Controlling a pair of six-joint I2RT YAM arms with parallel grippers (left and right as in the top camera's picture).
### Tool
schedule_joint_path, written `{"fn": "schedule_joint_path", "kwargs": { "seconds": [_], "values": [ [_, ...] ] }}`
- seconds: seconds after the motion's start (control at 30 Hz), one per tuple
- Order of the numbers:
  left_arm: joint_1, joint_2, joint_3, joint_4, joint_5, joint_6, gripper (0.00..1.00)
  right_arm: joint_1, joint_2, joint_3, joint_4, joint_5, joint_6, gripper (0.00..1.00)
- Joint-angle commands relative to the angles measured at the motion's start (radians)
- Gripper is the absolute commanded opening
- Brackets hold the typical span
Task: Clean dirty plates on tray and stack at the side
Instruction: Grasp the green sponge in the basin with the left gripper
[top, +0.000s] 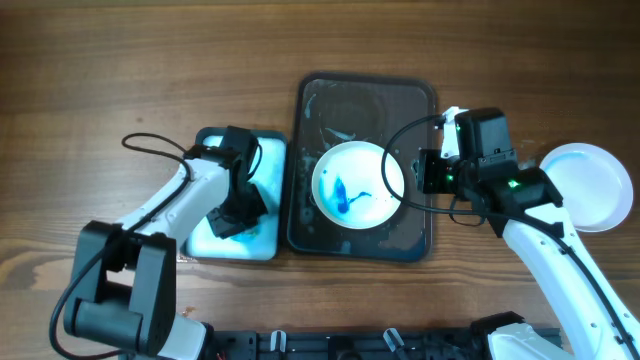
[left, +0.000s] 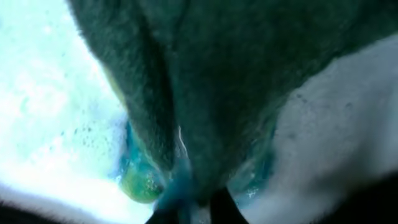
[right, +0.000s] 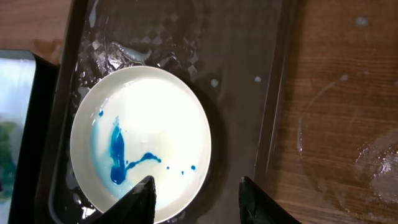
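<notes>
Your right tool (right: 196, 202), fingers apart, hangs astride the rim of the smeared plate (right: 149, 124), likely to steady it for wiping; your left tool (top: 233, 220) is buried in the sponge (left: 236, 81), gripping it.

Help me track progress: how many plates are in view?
2. One blue-smeared plate on the tray; one clean plate on the table, far right. Another could hide beneath it.

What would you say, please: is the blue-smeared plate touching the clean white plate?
Apart. Overhead, the blue-smeared plate sits inside the tray; the rim and table separate it from the clean white plate.
</notes>
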Motion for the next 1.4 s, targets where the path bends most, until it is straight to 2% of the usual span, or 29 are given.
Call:
{"fn": "schedule_joint_path", "kwargs": {
  "seconds": [0.0, 0.03, 0.07, 0.1, 0.13, 0.17, 0.23, 0.27, 0.3, 0.33, 0.37, 0.4, 0.43, 0.5, 0.63, 0.7, 0.73, 0.8, 0.87, 0.9, 0.97, 1.07, 1.1, 1.17, 1.2, 1.27, 1.33, 1.37],
  "values": [
    [0.006, -0.002, 0.04, -0.006, 0.039, 0.01, 0.04, 0.003, 0.01, 0.006, -0.004, 0.01, 0.008, 0.44],
    [0.013, -0.022, 0.081, -0.049, 0.051, 0.014, 0.04, 0.003, 0.01, 0.006, -0.005, 0.01, 0.008, 0.44],
    [0.021, -0.051, 0.133, -0.108, 0.05, 0.027, 0.13, 0.003, 0.01, 0.006, -0.007, 0.01, 0.008, 0.43],
    [0.033, -0.083, 0.179, -0.158, 0.045, 0.068, 0.43, 0.003, 0.01, 0.006, -0.011, 0.01, 0.009, 0.44],
    [0.04, -0.103, 0.194, -0.172, 0.032, 0.103, 0.64, 0.003, 0.01, 0.006, -0.016, 0.01, 0.008, 0.44],
    [0.045, -0.119, 0.193, -0.172, 0.0, 0.128, 0.81, 0.003, 0.01, 0.006, -0.019, 0.01, 0.009, 0.44],
    [0.046, -0.111, 0.18, -0.154, -0.163, 0.134, 0.81, 0.003, 0.01, 0.006, -0.024, 0.01, 0.009, 0.44],
    [0.046, -0.103, 0.152, -0.088, -0.19, 0.135, 0.81, 0.003, 0.01, 0.006, -0.024, 0.01, 0.009, 0.44],
    [0.046, -0.096, 0.13, -0.037, -0.19, 0.135, 0.79, 0.003, 0.01, 0.006, -0.024, 0.01, 0.009, 0.44],
    [0.046, -0.076, 0.09, 0.058, -0.19, 0.135, 0.68, 0.003, 0.01, 0.006, -0.024, 0.01, 0.009, 0.43],
    [0.046, -0.052, 0.048, 0.147, -0.19, 0.135, 0.48, 0.003, 0.01, 0.006, -0.027, 0.01, 0.01, 0.44],
    [0.046, -0.027, 0.014, 0.212, -0.19, 0.135, 0.4, 0.003, 0.01, 0.006, -0.035, 0.01, 0.009, 0.44],
    [0.046, -0.007, -0.003, 0.244, -0.189, 0.135, 0.3, 0.003, 0.01, 0.006, -0.042, 0.01, 0.01, 0.44],
    [0.047, 0.018, -0.004, 0.253, -0.189, 0.135, 0.04, 0.003, 0.01, 0.006, -0.046, 0.01, 0.009, 0.44],
    [0.061, -0.025, 0.132, 0.087, -0.162, 0.142, 0.05, 0.003, 0.01, 0.006, -0.046, 0.011, 0.008, 0.44],
    [0.061, -0.061, 0.259, -0.037, -0.162, 0.142, 0.58, 0.003, 0.01, 0.006, -0.041, 0.027, 0.001, 0.44],
    [0.061, -0.074, 0.302, -0.083, -0.162, 0.142, 0.69, 0.003, 0.01, 0.006, -0.041, 0.054, 0.002, 0.44],
    [0.061, -0.091, 0.329, -0.142, -0.162, 0.142, 0.74, 0.003, 0.01, 0.006, -0.041, 0.124, 0.0, 0.52],
    [0.06, -0.086, 0.319, -0.203, -0.162, 0.141, 0.68, 0.003, 0.016, 0.006, -0.043, 0.19, -0.003, 0.62],
    [0.06, -0.081, 0.275, -0.209, -0.162, 0.134, 0.63, 0.003, 0.035, 0.006, -0.043, 0.2, -0.002, 0.62],
    [0.06, -0.077, 0.156, -0.126, -0.163, 0.108, 0.53, 0.003, 0.089, 0.005, -0.042, 0.143, -0.004, 0.62],
    [0.06, -0.077, -0.039, 0.086, -0.076, 0.1, 0.48, 0.003, 0.204, 0.005, -0.019, 0.049, -0.035, 0.61],
    [0.06, -0.077, -0.067, 0.116, -0.058, 0.1, 0.43, 0.003, 0.234, 0.005, -0.009, 0.05, -0.035, 0.61],
    [0.06, -0.077, -0.103, 0.151, -0.035, 0.1, 0.21, -0.005, 0.289, 0.005, 0.023, 0.045, -0.035, 0.59],
    [0.06, -0.079, -0.1, 0.151, -0.035, 0.101, 0.04, -0.014, 0.307, 0.005, 0.039, 0.042, -0.035, 0.58],
    [0.061, -0.082, -0.066, 0.124, -0.035, 0.106, 0.04, -0.05, 0.32, 0.005, 0.056, -0.009, -0.039, 0.54],
    [0.061, -0.089, 0.028, 0.038, -0.04, 0.14, 0.04, -0.083, 0.32, 0.005, 0.074, -0.144, -0.146, 0.52],
    [0.061, -0.095, 0.157, -0.062, -0.051, 0.177, 0.04, -0.089, 0.321, 0.001, 0.078, -0.219, -0.194, 0.47]
  ]
}}
